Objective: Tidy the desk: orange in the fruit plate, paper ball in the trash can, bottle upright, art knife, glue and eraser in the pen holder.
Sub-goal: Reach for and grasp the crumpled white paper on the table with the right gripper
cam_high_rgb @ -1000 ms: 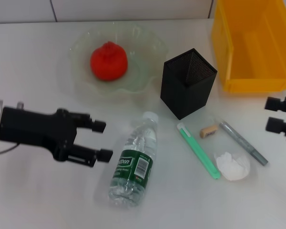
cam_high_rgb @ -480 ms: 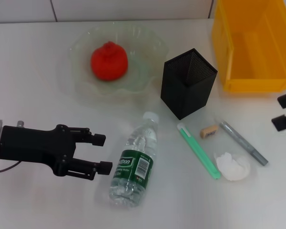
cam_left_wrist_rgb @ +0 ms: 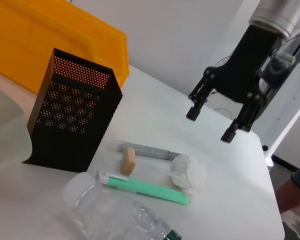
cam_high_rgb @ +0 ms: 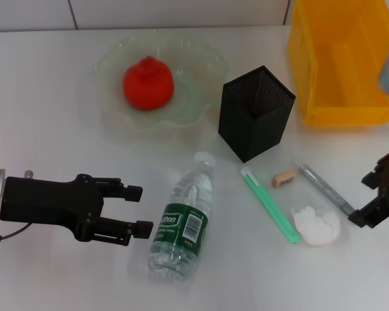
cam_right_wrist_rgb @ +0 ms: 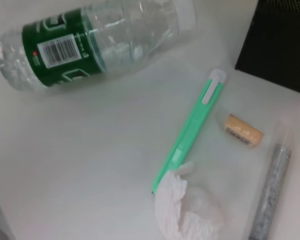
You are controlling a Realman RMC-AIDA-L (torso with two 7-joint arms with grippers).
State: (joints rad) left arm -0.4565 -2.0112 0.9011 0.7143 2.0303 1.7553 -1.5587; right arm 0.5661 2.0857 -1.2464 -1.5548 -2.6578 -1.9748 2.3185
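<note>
The left gripper (cam_high_rgb: 137, 208) is hovering low over the table (cam_high_rgb: 45, 129) with its fingers spread wide and gripping nothing. The bottle (cam_high_rgb: 183, 223) is lying on its side just beyond the fingertips — its green label is sitting beside the lower finger, apparently not touching it, and its cap is pointing toward the pen holder (cam_high_rgb: 255, 113).

The right gripper (cam_high_rgb: 373, 196) is hanging at the right edge of the table, fingers parted and empty, as the left wrist view (cam_left_wrist_rgb: 213, 122) is showing. The paper ball (cam_high_rgb: 316, 225) is resting on the table just beside its lower finger, apart from it.

The green art knife (cam_high_rgb: 269, 203) is lying between the bottle and the paper ball, one end touching the ball. The eraser (cam_high_rgb: 284, 178) is sitting between the knife and the grey glue stick (cam_high_rgb: 330, 194).

The orange (cam_high_rgb: 148, 82) is sitting in the fruit plate (cam_high_rgb: 201, 103). The trash can (cam_high_rgb: 343, 61) is standing at the far right, beside the upright pen holder.
</note>
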